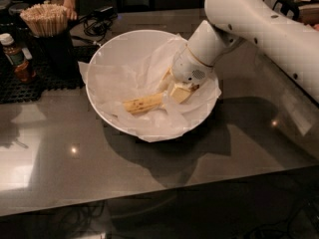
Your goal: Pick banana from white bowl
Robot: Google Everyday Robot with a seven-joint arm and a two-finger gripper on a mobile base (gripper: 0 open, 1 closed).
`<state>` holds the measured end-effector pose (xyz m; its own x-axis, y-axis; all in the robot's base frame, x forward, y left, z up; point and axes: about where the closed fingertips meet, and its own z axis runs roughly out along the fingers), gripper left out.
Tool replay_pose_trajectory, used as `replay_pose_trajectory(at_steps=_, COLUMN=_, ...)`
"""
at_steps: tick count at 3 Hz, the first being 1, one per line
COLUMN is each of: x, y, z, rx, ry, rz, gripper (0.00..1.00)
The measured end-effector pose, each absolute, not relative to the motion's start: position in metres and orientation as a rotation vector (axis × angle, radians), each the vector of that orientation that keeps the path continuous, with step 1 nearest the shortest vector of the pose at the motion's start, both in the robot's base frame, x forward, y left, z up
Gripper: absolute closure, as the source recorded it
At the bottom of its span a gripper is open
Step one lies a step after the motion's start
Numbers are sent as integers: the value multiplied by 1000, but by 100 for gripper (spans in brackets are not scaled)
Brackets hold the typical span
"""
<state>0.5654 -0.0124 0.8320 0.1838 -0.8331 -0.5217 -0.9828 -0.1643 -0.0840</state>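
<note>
One gripper (174, 87) is in play, at the end of the white arm (259, 29), and it is down inside the white bowl (124, 39), right of the bowl's middle, at the right-hand end of the banana (143, 103). I cannot tell whether it is clenched on the fruit or merely resting against it. The banana lies on its side across the lower middle of the bowl, on the crinkled white paper (112, 83) that lines it.

Risks, as I judge them:
- A hold so near one end may let the long free part swing or slip out on the lift.
- The paper sits directly under the fruit and just beside the gripper. It could be pinched along with the banana and dragged up, tilting or shifting the bowl.
- Too hard a squeeze would bruise or split a soft, speckled banana.
- The paper's edge hangs over the bowl's near rim, so a tug there could pull the liner onto the dark table (75, 173).

Beyond the bowl's left rim stand a dark holder of wooden sticks (47, 21) and a small brown bottle (15, 59) on a black mat (30, 86). A wide swing that way could knock them.

No brand or writing can be read. The bottle's label is too small to make out.
</note>
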Motion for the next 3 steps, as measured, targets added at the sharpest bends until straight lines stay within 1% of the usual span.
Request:
replay_pose_trajectory(at_steps=2, x=560, y=-8, z=845, rx=-2073, ry=1687, rz=474, gripper=12)
replay_pose_trajectory(at_steps=3, x=555, y=-5, z=860, rx=-2080, ry=1667, rz=433, gripper=0)
